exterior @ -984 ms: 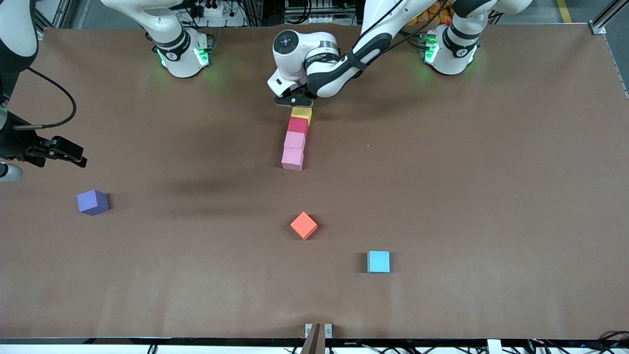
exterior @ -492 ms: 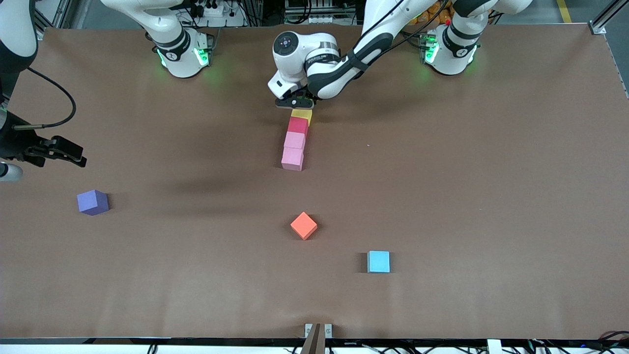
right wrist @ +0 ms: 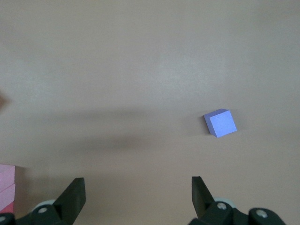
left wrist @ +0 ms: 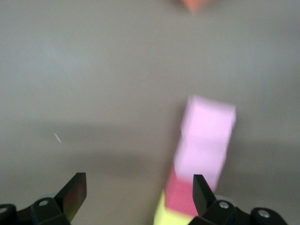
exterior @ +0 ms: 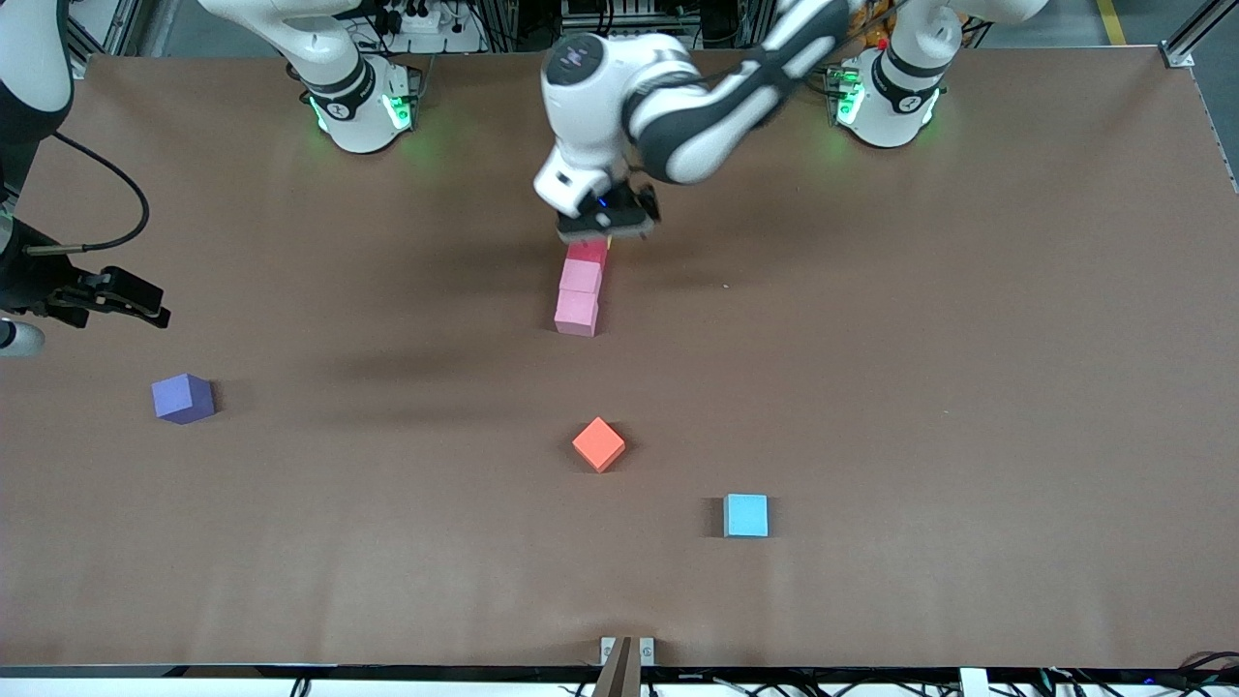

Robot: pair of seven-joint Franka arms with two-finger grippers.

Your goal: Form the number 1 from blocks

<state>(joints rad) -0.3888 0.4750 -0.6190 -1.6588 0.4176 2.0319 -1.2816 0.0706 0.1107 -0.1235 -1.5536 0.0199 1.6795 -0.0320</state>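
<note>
From my remote station I see the left gripper (exterior: pixel 608 225) hanging with fingers spread and empty over the top of a line of blocks on the brown counter (exterior: pixel 968 387). In the left wrist view its two black fingertips (left wrist: pixel 75 194) stand wide apart, with the yellow block (left wrist: pixel 164 216) just under them, then the red block (left wrist: pixel 180 197), then two pink blocks (left wrist: pixel 206 140) touching in a row. In the front view only a sliver of red and the pink pair (exterior: pixel 579 295) show below the gripper. Well apart, nearer the camera, lie an orange block (exterior: pixel 598 444) and a light blue block (exterior: pixel 746 515).

The right gripper (exterior: pixel 131 298) waits over the right arm's end of the counter, fingers spread, empty; the purple block (right wrist: pixel 220 123) lies near it.

I can read no writing anywhere.
</note>
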